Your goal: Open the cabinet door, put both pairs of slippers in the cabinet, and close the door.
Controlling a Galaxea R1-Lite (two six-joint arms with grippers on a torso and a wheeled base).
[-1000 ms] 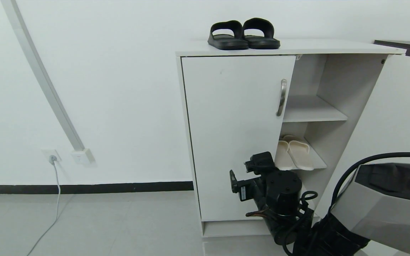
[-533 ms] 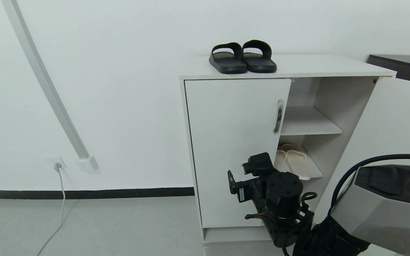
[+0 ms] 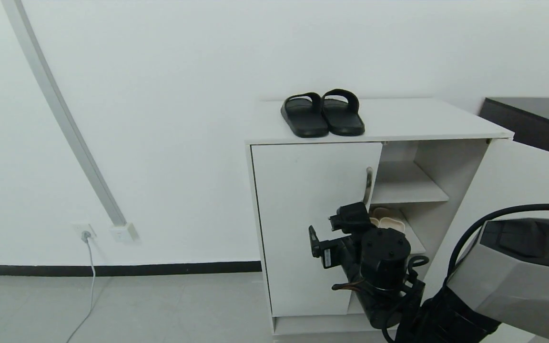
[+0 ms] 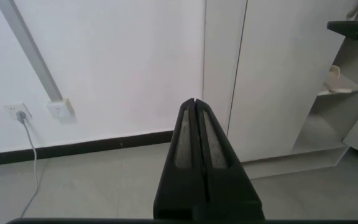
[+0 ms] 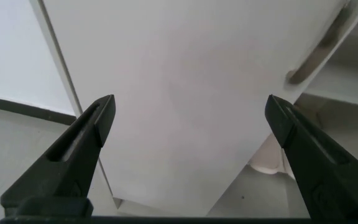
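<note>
Presently left jaws pressed together; right jaws spread wide facing closed door (image 5: 185,93); black slippers (image 3: 322,114) atop cabinet (image 3: 422,121).

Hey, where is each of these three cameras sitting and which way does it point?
Head view: on the robot's head, facing the cabinet with black slippers on top; right arm at lower right.
Left wrist view: low, facing the cabinet and wall; shut left gripper.
Right wrist view: close to the closed door; open right gripper.
Shared: the door handle, head and right wrist views.
</note>
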